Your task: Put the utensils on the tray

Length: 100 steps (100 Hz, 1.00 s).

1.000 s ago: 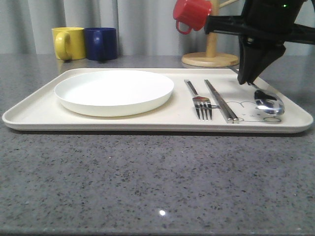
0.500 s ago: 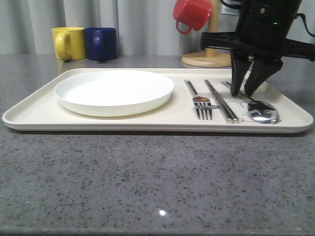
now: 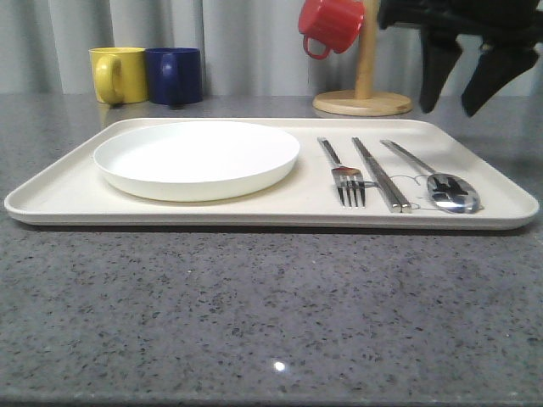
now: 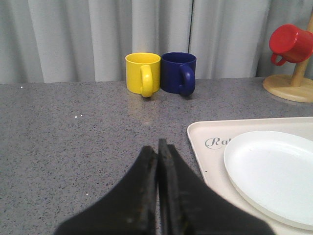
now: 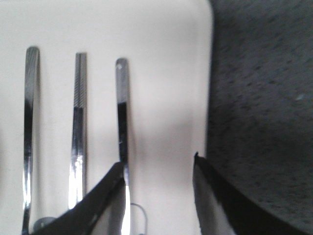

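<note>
On the far left of the grey speckled worktop (image 3: 254,314), at the back, a yellow mug (image 3: 116,74) stands touching a dark blue mug (image 3: 174,75), both upright before a pale curtain (image 3: 237,42). In the left wrist view the left pincer (image 4: 157,149) hangs above bare worktop near the tray's corner, its two black fingers pressed together with nothing between them.

The cream tray (image 3: 51,199) lies flat across the middle of the worktop. On its left half sits the round white plate (image 3: 197,158), upright and bare. To the right of the plate, the three silver utensils lie side by side, handles pointing away from the front camera: first the fork (image 3: 343,172) with its tines toward the near rim, then the pair of chopsticks (image 3: 381,174) just beside it, then the spoon (image 3: 433,174) with its bowl resting over the faint grey drawing (image 3: 413,181) printed on the tray. None of them touch each other as far as can be seen.

Behind the tray, a red mug (image 3: 331,24) hangs on a wooden mug stand (image 3: 363,100) whose round base rests on the worktop.

At the far right, the right pincer (image 3: 462,89) hovers above the tray's back right corner, its fingers about half open and holding nothing. In the right wrist view its fingertips (image 5: 116,172) straddle the space between the spoon handle and the tray rim.
</note>
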{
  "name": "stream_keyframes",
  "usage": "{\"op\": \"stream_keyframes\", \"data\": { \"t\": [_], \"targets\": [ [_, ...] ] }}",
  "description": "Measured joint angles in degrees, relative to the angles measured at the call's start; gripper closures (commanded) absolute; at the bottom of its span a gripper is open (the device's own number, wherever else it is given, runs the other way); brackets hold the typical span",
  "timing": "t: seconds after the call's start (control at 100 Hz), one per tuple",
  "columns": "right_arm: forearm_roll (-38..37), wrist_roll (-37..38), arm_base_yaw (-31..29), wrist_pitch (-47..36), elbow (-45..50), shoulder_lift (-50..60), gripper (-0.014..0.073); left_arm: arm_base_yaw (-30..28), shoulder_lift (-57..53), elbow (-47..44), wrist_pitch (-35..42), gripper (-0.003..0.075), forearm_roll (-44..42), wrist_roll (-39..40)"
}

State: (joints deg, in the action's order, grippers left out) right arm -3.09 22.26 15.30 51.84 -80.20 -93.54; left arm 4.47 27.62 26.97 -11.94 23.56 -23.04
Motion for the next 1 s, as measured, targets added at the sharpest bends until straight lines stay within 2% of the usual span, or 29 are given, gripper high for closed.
{"op": "stream_keyframes", "data": {
  "t": [0.25,0.48,0.79,1.0],
  "targets": [
    [-0.88,-5.44,-8.79,-1.81,4.74,10.95,0.0252,0.00,0.00,0.00,0.00,0.0738,0.00,0.00],
    [-2.18,-6.36,-14.92,-10.63,19.21,26.45,0.0252,0.00,0.00,0.00,0.00,0.0738,0.00,0.00],
    [-5.49,-6.55,-15.51,-26.93,40.34,49.34,0.0254,0.00,0.00,0.00,0.00,0.0738,0.00,0.00],
    [-5.73,-6.60,-15.55,-36.40,49.52,61.47,0.0254,0.00,0.00,0.00,0.00,0.0738,0.00,0.00]
  ]
}}
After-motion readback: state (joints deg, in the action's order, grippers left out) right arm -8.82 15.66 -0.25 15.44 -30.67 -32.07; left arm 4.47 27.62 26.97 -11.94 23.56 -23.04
